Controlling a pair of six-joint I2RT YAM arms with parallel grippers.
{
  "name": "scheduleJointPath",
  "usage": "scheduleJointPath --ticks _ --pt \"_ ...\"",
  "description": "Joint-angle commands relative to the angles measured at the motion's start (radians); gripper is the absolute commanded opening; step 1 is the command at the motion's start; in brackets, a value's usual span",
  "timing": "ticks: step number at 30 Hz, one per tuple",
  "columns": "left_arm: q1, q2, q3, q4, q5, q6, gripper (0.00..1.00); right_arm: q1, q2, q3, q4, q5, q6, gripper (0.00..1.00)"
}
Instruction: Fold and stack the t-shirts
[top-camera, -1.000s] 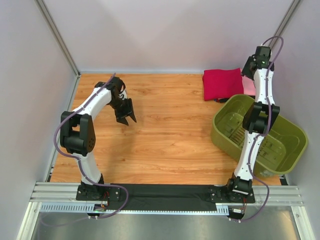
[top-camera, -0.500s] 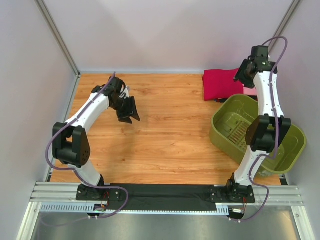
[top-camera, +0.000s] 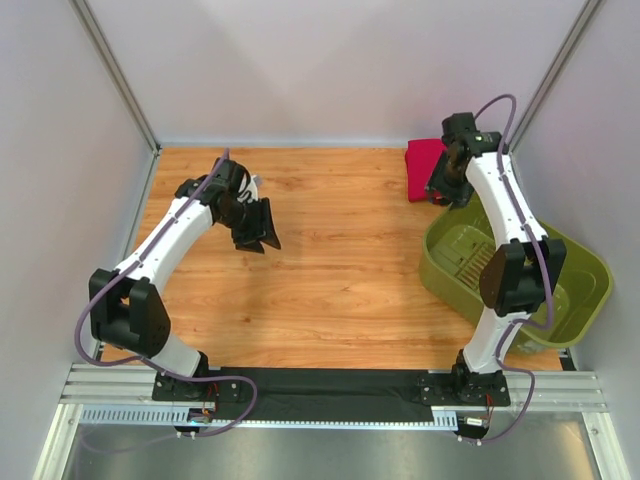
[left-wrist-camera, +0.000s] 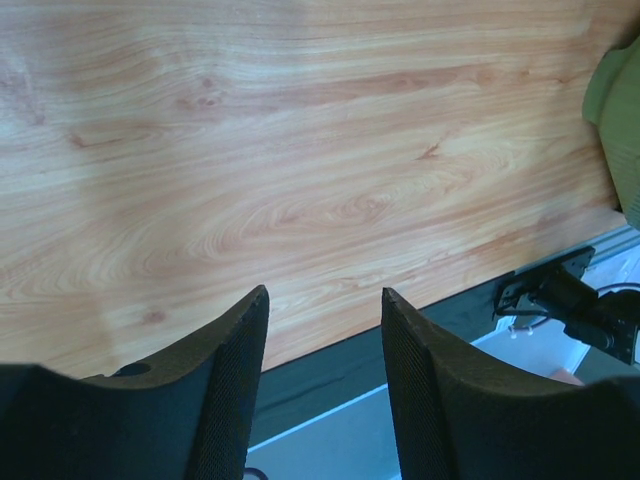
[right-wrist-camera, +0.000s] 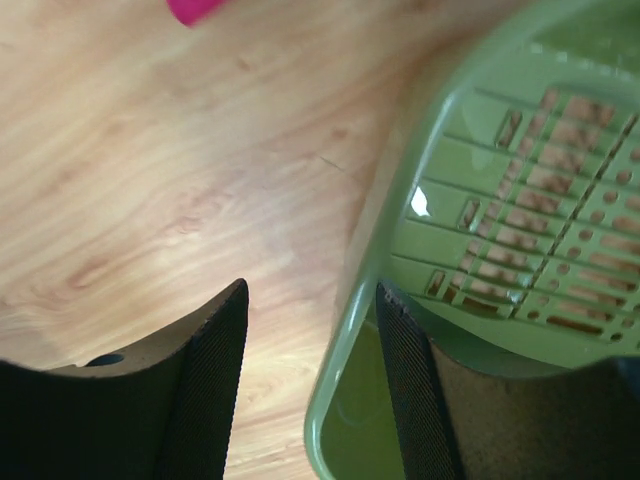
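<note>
A folded crimson-red t-shirt (top-camera: 421, 161) lies at the back right of the wooden table; its corner shows at the top of the right wrist view (right-wrist-camera: 195, 8). The pink, blue and black t-shirts are hidden or out of view. My right gripper (top-camera: 440, 190) is open and empty, above the shirt's near edge and the basket's far-left rim; in its wrist view (right-wrist-camera: 312, 300) the rim sits between the jaws. My left gripper (top-camera: 255, 230) is open and empty above bare wood at left centre, also seen in its wrist view (left-wrist-camera: 325, 300).
An olive-green plastic basket (top-camera: 432, 262) stands at the right, near the red shirt; it also shows in the right wrist view (right-wrist-camera: 500, 200) and at the edge of the left wrist view (left-wrist-camera: 620, 110). Grey walls close in on three sides. A black strip (top-camera: 330, 393) runs along the near edge.
My right arm has swung left and forward from the back right corner to over the shirt's near edge and the basket rim. My left gripper has shifted slightly right.
</note>
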Motion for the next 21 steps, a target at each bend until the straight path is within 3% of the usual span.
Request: scheduleJointPath --ticks 1,7,13,21 --pt "0.0 -0.063 0.0 -0.027 -0.016 0.02 0.56 -0.008 -0.054 -0.084 -0.014 0.087 0.12 0.55" --pt "0.0 -0.094 -0.029 -0.033 -0.023 0.023 0.56 -0.004 -0.09 -0.208 0.015 0.098 0.114 0.5" --pt "0.0 -0.104 -0.025 -0.038 -0.031 0.021 0.56 0.005 -0.185 -0.329 0.049 0.074 0.068 0.26" --pt "0.0 -0.111 -0.029 -0.026 -0.019 0.01 0.56 0.007 -0.363 -0.477 0.013 0.123 0.06 0.02"
